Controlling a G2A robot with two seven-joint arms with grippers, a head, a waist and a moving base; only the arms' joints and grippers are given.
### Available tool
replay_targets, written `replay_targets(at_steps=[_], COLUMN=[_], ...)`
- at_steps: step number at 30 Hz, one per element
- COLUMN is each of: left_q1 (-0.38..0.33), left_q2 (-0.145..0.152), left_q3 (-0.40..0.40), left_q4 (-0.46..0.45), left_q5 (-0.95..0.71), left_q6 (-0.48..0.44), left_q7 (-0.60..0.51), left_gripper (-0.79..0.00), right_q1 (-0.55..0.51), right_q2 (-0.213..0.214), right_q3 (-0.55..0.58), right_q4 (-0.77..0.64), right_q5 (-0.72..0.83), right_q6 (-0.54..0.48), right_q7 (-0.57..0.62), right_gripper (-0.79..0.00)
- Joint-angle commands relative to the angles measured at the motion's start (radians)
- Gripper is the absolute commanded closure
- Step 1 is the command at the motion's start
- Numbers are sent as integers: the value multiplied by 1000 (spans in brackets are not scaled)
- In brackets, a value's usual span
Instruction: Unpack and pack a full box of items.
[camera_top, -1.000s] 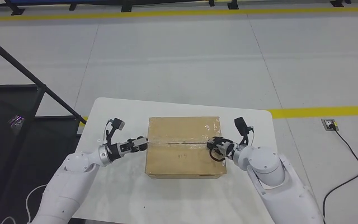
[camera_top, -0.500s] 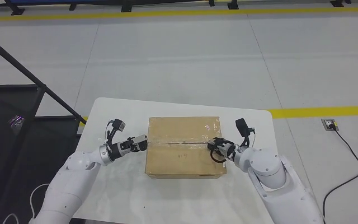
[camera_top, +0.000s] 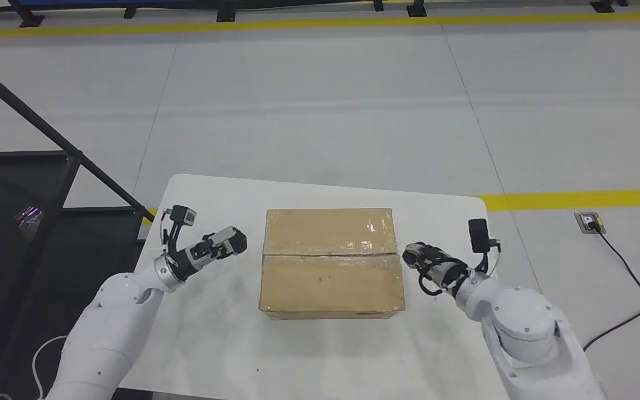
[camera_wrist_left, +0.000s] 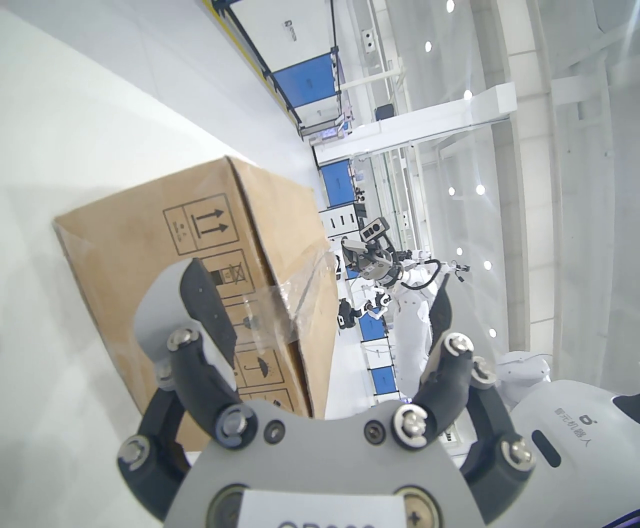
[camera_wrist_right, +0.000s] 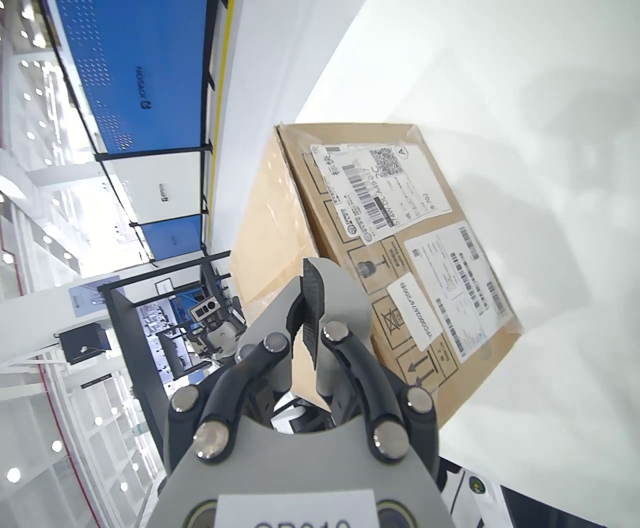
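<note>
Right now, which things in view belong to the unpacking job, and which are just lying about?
Job:
- cardboard box, flaps closed and taped
- left gripper, open, beside the box
- right gripper, shut, at the box's other end
- table under the box

Not the job:
- black frame, off the table
- floor socket with its cable

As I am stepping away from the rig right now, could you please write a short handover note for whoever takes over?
Left gripper: open, empty, off one end of the box, not touching it.
Right gripper: shut on nothing, off the opposite end, also apart from it.
Box: mid-table, flaps closed, clear tape along the top seam.
Done: nothing visibly unpacked.
Left: break the tape, open the flaps, take the items out, pack them back.
</note>
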Motion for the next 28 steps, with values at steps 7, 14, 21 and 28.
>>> replay_targets(at_steps=[7, 14, 21, 28], left_q1=[103, 103, 103, 103], left_q2=[47, 47, 47, 47], left_q3=[-114, -114, -114, -114], left_q4=[-186, -186, -186, -186], left_q5=[-23, -23, -23, -23], left_q6=[-2, -2, -2, -2], left_q7=[3, 3, 3, 3], left_gripper=[-785, -784, -784, -785], right_q1=[-98, -97, -98, -98], right_q2=[-7, -7, -7, -7], right_q3=[85, 85, 85, 85], right_q4=[-25, -25, -25, -25], right_q5=[184, 184, 184, 184], right_q6=[-213, -212, -213, -213], right_q7=[-48, -48, -48, -48], right_gripper=[-785, -577, -772, -784])
